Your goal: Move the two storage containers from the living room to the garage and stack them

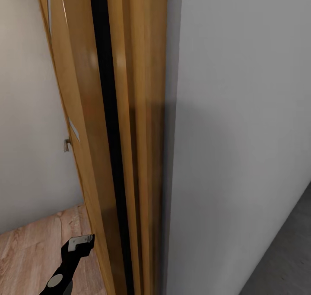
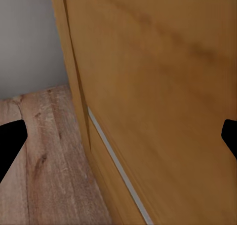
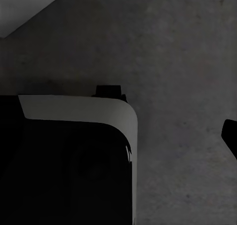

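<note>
Head view: left tool [image 1: 81, 242], jaws spread wide, beside wooden door [image 1: 108, 157].

A glossy varnished wooden door [image 1: 125, 126] is seen. Matt grained plank flooring [image 1: 30, 252] lies beside the left pincer [image 1: 81, 242]. Rough concrete floor [image 3: 187, 62] is shown.

Door [image 1: 108, 135] left of wall [image 1: 242, 135]
</note>
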Controlling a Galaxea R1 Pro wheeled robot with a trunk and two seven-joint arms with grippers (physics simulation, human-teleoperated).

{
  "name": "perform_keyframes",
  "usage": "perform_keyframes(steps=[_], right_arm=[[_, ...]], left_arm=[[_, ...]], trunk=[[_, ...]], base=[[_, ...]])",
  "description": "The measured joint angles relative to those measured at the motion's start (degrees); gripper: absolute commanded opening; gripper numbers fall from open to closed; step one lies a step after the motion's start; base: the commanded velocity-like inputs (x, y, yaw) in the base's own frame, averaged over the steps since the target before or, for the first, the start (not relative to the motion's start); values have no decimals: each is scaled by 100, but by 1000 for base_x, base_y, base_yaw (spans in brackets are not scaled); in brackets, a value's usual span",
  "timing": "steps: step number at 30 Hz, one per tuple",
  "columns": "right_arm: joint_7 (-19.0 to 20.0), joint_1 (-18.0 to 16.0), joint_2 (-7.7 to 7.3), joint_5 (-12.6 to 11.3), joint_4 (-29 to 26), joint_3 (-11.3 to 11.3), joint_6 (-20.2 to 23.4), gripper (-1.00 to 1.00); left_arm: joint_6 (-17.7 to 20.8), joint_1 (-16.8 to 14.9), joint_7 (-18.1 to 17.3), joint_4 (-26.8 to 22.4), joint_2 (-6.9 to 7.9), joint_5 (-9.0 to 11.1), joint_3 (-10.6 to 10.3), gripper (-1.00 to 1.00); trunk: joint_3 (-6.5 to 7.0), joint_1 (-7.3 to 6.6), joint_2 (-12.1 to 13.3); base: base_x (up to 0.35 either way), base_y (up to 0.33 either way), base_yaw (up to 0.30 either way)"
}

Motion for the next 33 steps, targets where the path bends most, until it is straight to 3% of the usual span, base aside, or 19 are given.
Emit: perform_keyframes(steps=[7,11,14,33], right_arm=[[7,1,0,-1,-1,0,0,100],[5,0,0,0,0,0,0,100],[2,0,0,0,0,0,0,100],[0,0,0,0,0,0,0,100]], left_arm=[[-9,2,4,38,-1,4,126,100],[-11,3,263,22,0,4,-5,100],[-9,3,131,41,-1,3,116,100],[-8,4,166,40,-1,-3,93,100]], trunk=[[20,0,0],[31,0,0],[35,0,0],[39,0,0]], base=[[0,0,-135],[0,0,-93],[0,0,-42],[0,0,-6]])
